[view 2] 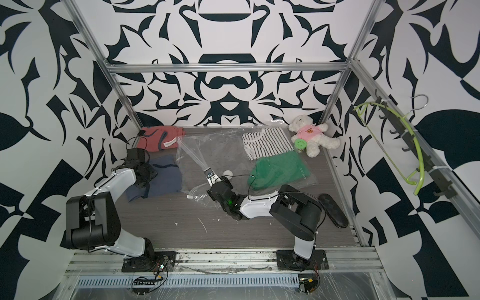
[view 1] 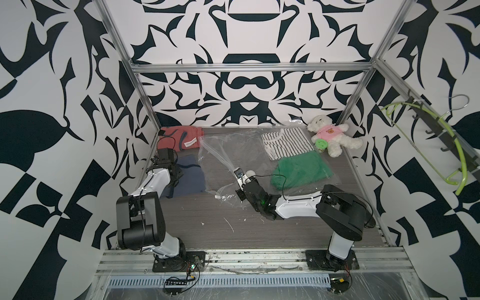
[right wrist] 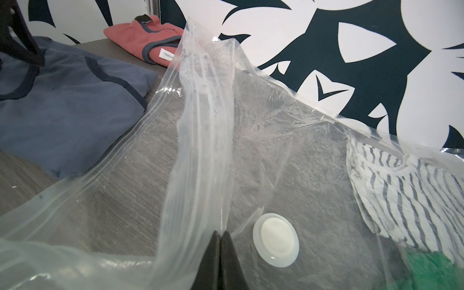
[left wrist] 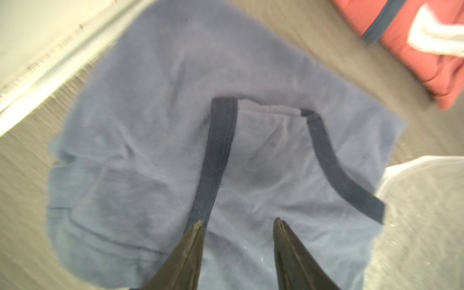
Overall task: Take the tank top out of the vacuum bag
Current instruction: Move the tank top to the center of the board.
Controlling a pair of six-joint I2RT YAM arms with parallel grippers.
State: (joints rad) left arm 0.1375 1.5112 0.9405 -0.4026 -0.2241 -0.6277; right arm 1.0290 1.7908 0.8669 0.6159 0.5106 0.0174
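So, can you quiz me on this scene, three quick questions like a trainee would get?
1. True or false: the right gripper is shut on the plastic of the vacuum bag.
2. Which garments lie inside the bag? A) red and blue B) striped and green C) blue only
3. What lies beneath the open left gripper?
Key: 1 true; 2 B, the striped top and green garment; 3 the blue tank top.

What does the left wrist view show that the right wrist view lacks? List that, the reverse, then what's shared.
Left wrist only: a clear view of the left gripper, jaws apart, over the blue tank top. Right wrist only: the right gripper shut on a fold of the vacuum bag, its white valve, the striped top and green garment inside. Shared: that tank top, the red garment, the bag.
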